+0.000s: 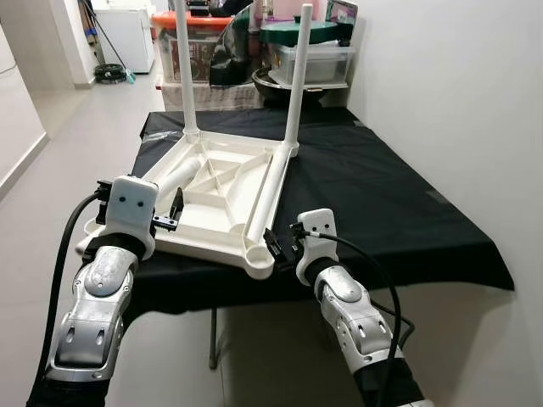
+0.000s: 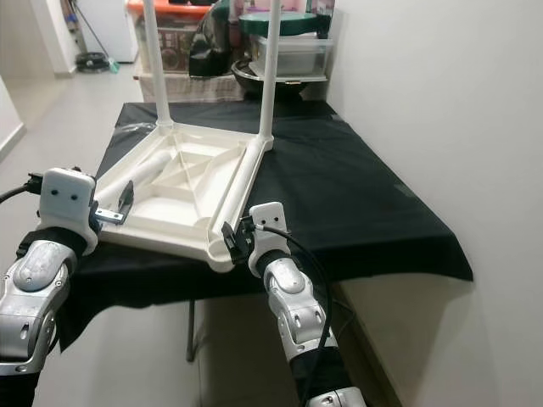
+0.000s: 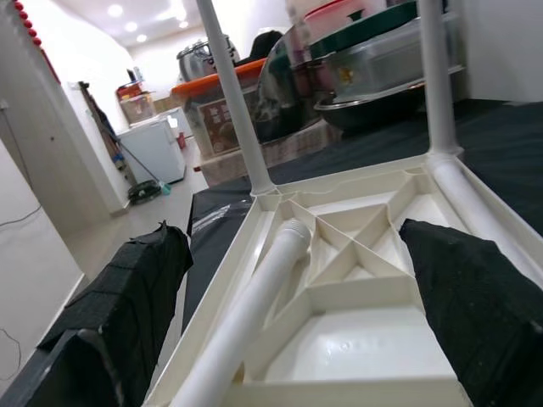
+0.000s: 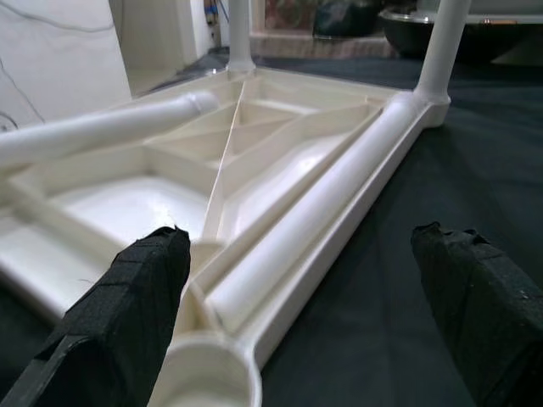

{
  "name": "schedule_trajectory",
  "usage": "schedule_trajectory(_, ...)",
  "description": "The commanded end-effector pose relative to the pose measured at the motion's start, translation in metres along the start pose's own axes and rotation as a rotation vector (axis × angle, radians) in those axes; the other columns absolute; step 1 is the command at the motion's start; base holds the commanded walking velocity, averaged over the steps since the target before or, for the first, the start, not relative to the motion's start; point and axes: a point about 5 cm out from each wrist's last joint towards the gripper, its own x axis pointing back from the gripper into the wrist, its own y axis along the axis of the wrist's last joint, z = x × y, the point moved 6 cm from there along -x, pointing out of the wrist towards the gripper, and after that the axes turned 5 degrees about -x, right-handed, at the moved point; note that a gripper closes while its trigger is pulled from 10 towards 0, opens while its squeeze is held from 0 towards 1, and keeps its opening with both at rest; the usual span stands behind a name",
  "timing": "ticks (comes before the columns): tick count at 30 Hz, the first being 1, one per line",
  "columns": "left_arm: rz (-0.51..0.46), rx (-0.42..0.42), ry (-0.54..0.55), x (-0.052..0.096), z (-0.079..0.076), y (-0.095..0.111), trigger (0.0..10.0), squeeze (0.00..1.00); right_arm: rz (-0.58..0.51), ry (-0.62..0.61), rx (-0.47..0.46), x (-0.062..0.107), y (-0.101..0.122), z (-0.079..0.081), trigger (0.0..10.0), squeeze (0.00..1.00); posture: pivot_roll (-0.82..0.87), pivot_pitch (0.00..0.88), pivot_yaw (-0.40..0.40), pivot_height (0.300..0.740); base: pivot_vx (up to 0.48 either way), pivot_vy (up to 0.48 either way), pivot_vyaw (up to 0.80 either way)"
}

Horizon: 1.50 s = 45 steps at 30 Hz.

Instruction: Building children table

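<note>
Left eye view: the tabletop [image 1: 222, 197] lies upside down on a black cloth [image 1: 382, 195] covering a work table, its near edge overhanging the cloth edge slightly. Two legs [image 1: 183, 68] stand upright in the far corner sockets. Two loose legs [image 1: 270, 191] lie flat inside the ribbed underside, one along each side wall. The near corner socket [image 1: 256, 254] is empty.

Gripper state: the left gripper [image 1: 174, 214] hovers just over the near left edge, fingers spread, holding nothing. The right gripper [image 1: 276, 246] sits just beside the near right corner, fingers [image 4: 127, 305] likewise spread and empty; the right wrist view shows the open socket and the loose leg lying between them.

Handling assessment:
- The parts appear to be moulded white plastic: probably light, stiff and hollow.
- The surface looks glossy, so a round leg may slip or roll under a light pinch.
- The ribs look thin; avoid levering against them.
- The tabletop may slide on the cloth when a leg is pressed home.

Recommended hold: take a loose leg across its diameter near mid-length, where the fingers can straddle it clear of the ribs. Brace the tabletop at its outer rim with the other gripper during insertion.
</note>
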Motion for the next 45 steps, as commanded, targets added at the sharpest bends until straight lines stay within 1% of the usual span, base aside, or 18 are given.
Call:
schedule_trajectory(1, 0.013, -0.004, -0.023, -0.001, -0.009, -0.003, 10.0, 0.00, -0.009, -0.022, 0.009, 0.001, 0.001, -0.009, 10.0, 0.00, 0.06, 0.000, -0.061, 0.740, 0.480, 0.000, 0.00)
schedule_trajectory(9, 0.012, 0.002, -0.034, -0.001, -0.015, -0.004, 10.0, 0.00, -0.013, -0.027, 0.014, 0.001, 0.002, -0.011, 10.0, 0.00, 0.05, 0.000, -0.063, 0.740, 0.480, 0.000, 0.00)
schedule_trajectory(18, 0.010, 0.002, -0.035, 0.001, -0.018, -0.004, 10.0, 0.00, -0.015, -0.023, 0.020, 0.001, 0.003, -0.011, 10.0, 0.00, 0.05, 0.000, -0.070, 0.740, 0.480, 0.000, 0.00)
schedule_trajectory(20, 0.009, 0.002, -0.035, 0.001, -0.019, -0.004, 10.0, 0.00, -0.013, -0.018, 0.031, 0.000, 0.003, -0.010, 10.0, 0.00, 0.05, 0.000, -0.071, 0.740, 0.480, 0.000, 0.00)
schedule_trajectory(21, 0.010, -0.001, -0.036, 0.001, -0.020, -0.004, 10.0, 0.00, -0.011, -0.011, 0.057, 0.000, 0.003, -0.008, 10.0, 0.00, 0.06, 0.000, -0.071, 0.740, 0.394, 0.000, 0.80)
schedule_trajectory(26, 0.007, -0.016, -0.031, 0.003, -0.023, -0.003, 10.0, 0.00, -0.019, -0.011, 0.038, 0.000, 0.004, -0.007, 10.0, 0.00, 0.06, 0.000, -0.075, 0.740, 0.000, 0.000, 0.69)
schedule_trajectory(29, -0.006, -0.036, -0.040, 0.004, -0.025, -0.001, 10.0, 0.00, -0.018, -0.018, 0.017, -0.001, 0.004, -0.010, 10.0, 0.00, 0.06, 0.000, -0.075, 0.740, 0.000, 0.000, 0.00)
schedule_trajectory(35, -0.016, -0.060, -0.060, 0.005, -0.030, 0.001, 10.0, 0.00, -0.017, -0.013, 0.021, -0.001, 0.004, -0.009, 10.0, 0.00, 0.06, 0.000, -0.076, 0.740, 0.000, 0.000, 0.00)
schedule_trajectory(36, -0.018, -0.072, -0.068, 0.006, -0.033, 0.000, 10.0, 0.00, -0.015, 0.000, 0.045, -0.002, 0.004, -0.007, 10.0, 0.00, 0.06, 0.000, -0.077, 0.740, 0.000, -0.480, 0.00)
schedule_trajectory(40, -0.017, -0.075, -0.070, 0.006, -0.034, 0.000, 10.0, 0.00, -0.010, 0.005, 0.047, -0.002, 0.003, -0.006, 10.0, 0.00, 0.06, 0.000, -0.077, 0.740, 0.000, -0.480, 0.00)
schedule_trajectory(44, -0.017, -0.078, -0.076, 0.006, -0.037, 0.000, 10.0, 0.00, -0.005, 0.013, 0.055, -0.002, 0.002, -0.004, 10.0, 0.00, 0.06, 0.000, -0.078, 0.740, 0.000, -0.480, 0.80)
schedule_trajectory(45, -0.019, -0.079, -0.079, 0.006, -0.038, 0.001, 10.0, 0.00, -0.006, 0.013, 0.043, -0.003, 0.003, -0.004, 10.0, 0.00, 0.06, 0.000, -0.078, 0.740, 0.000, -0.480, 0.80)
